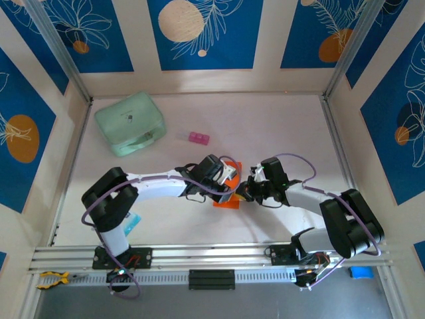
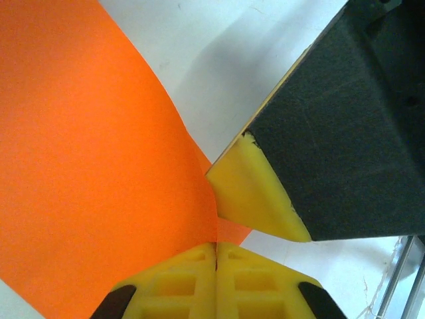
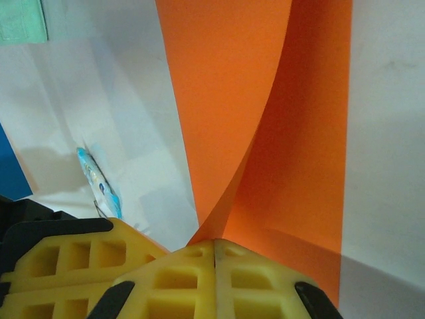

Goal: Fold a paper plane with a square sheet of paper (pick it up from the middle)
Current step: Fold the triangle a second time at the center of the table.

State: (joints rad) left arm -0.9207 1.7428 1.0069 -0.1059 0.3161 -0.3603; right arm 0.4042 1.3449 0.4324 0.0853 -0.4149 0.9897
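Observation:
The square sheet of paper is bright orange and sits mid-table, bent upward between both grippers. My left gripper is shut on it; in the left wrist view its yellow fingertips pinch the curved sheet. My right gripper meets it from the right and is shut on the same sheet. In the right wrist view its closed tips hold a fold where two orange layers come together. The two grippers stand almost tip to tip. A paper plane is out of view.
A mint-green case lies at the back left, with a small pink block to its right. A blue packet lies by the left arm's base. Metal frame posts and patterned walls enclose the white table.

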